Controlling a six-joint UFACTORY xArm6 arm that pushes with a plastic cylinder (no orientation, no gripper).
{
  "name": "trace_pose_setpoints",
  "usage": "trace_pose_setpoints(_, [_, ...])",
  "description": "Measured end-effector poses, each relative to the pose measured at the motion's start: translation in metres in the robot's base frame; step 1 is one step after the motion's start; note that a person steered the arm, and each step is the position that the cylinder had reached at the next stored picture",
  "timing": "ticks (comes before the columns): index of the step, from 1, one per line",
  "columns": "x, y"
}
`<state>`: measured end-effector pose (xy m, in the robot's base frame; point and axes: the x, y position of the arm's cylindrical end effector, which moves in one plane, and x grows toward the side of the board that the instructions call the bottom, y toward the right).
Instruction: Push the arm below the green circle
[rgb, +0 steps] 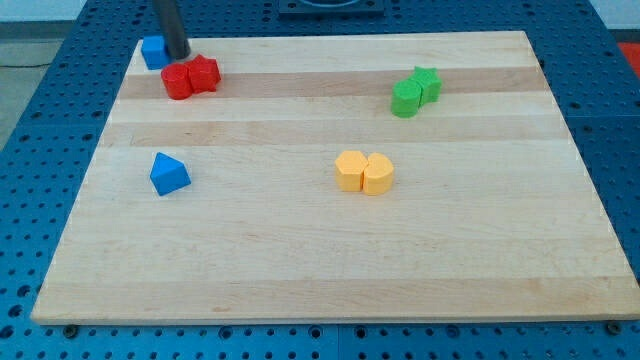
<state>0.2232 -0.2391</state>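
Observation:
The green circle (406, 99) sits at the upper right of the wooden board (330, 250), touching a green star-like block (428, 84) just up and right of it. My tip (178, 55) is at the view's top left, far left of the green circle. It stands right next to a blue block (154, 52) and just above two red blocks (190, 78) that touch each other.
A blue triangle-like block (168, 174) lies at the left middle. Two yellow blocks (364, 172) sit side by side near the board's centre, below and left of the green pair. A blue pegboard surface (620, 120) surrounds the board.

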Motion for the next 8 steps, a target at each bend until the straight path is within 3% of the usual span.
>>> trace_pose_setpoints(3, [0.001,0.031])
trace_pose_setpoints(5, [0.024,0.163])
trace_pose_setpoints(6, [0.060,0.220])
trace_pose_setpoints(8, [0.116,0.289])
